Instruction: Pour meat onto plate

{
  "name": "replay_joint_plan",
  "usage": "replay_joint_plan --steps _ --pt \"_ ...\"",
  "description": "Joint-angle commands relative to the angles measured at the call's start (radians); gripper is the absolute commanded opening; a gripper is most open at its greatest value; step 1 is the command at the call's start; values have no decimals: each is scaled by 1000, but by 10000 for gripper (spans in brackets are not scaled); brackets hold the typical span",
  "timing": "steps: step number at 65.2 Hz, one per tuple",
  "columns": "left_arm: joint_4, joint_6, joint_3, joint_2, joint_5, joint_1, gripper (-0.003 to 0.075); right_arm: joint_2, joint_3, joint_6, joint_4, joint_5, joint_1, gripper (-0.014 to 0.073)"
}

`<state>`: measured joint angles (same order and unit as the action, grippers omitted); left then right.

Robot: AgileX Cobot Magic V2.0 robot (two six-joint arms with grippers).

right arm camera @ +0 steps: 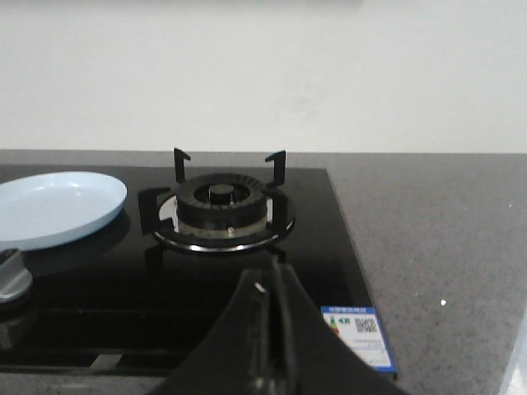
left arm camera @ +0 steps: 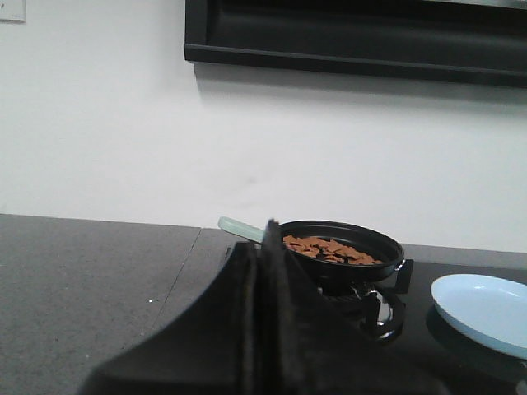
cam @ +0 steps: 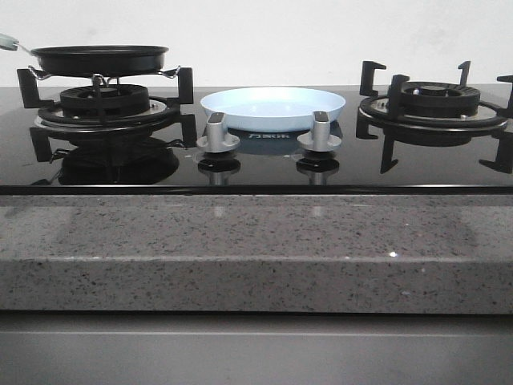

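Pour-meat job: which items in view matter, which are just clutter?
Job: meat, frying pan holding it on left burner, plate, empty.
Not needed: right burner, two knobs, energy label sticker.

Count, all views:
- Burners: two — left burner, right burner.
- Knobs: two — left knob, right knob.
- Frying pan: one, black.
- Plate: one, pale blue.
- Meat: one heap; pieces too many and too small to count.
- Label sticker: one.
- Grippers: two — left gripper, right gripper.
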<state>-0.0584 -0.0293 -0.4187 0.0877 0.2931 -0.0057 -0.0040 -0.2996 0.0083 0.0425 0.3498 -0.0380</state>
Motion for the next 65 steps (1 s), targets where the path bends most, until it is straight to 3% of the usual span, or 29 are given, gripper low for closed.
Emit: replay_joint_plan --steps 1,19,38,65 --pt "-6 -10 -134 90 55 3 -20 54 -112 -8 -16 -6 -7 -69" --pt "-6 1 -377 337 285 3 -20 285 -358 -8 21 163 -7 -69" --pt "-4 1 -397 443 256 3 -20 469 -392 -8 21 216 -7 -69" --pt "-4 1 -397 507 263 3 -20 583 -392 -8 21 222 -7 -63"
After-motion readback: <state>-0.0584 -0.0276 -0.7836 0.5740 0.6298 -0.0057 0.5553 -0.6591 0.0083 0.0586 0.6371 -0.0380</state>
